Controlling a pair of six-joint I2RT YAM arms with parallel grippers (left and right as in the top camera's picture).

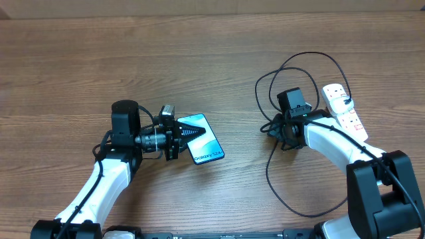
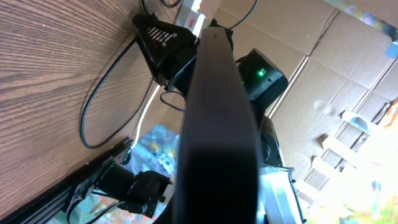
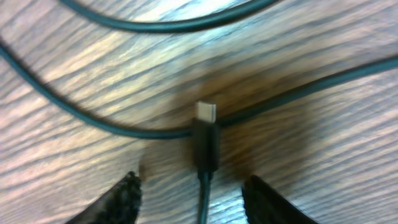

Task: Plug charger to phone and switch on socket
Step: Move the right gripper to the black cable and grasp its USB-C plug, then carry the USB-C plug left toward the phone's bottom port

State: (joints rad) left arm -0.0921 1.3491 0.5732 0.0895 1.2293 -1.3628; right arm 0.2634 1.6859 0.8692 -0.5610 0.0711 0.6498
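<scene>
- We are looking at a robotics lab bench rather than a home or a shop.
- We are seeing the left arm [image 1: 99, 182] and the right arm [image 1: 332, 143], both white and black, standing at the near edge of a wood-grain table [image 1: 199, 40].
- We are noting a black rail [image 2: 74, 180] running along that edge in the left wrist view.
- We are picking out plain cardboard sheets [image 2: 348, 62] standing behind the bench.
- We are logging a green indicator light [image 2: 261, 73] glowing on a black housing.
</scene>
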